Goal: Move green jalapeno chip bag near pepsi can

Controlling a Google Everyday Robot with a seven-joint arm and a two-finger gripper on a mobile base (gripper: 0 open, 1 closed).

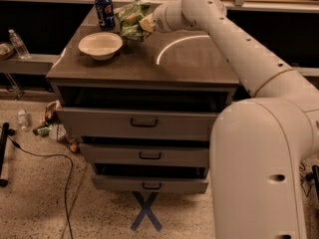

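Observation:
The green jalapeno chip bag (130,19) is a wrinkly light-green bag held just above the back of the brown cabinet top (189,63). My gripper (144,23) is shut on the bag's right edge, at the end of the white arm (224,34) that reaches in from the right. The pepsi can (104,12) is dark blue with a silver top and stands upright at the back left of the top. The bag hangs just right of the can, with a small gap between them.
A round white bowl (100,45) sits on the top in front of the can and bag. The cabinet has three drawers (144,123) pulled partly out. A clear bottle (18,44) stands on a shelf at left. Litter and a black cable (50,156) lie on the floor.

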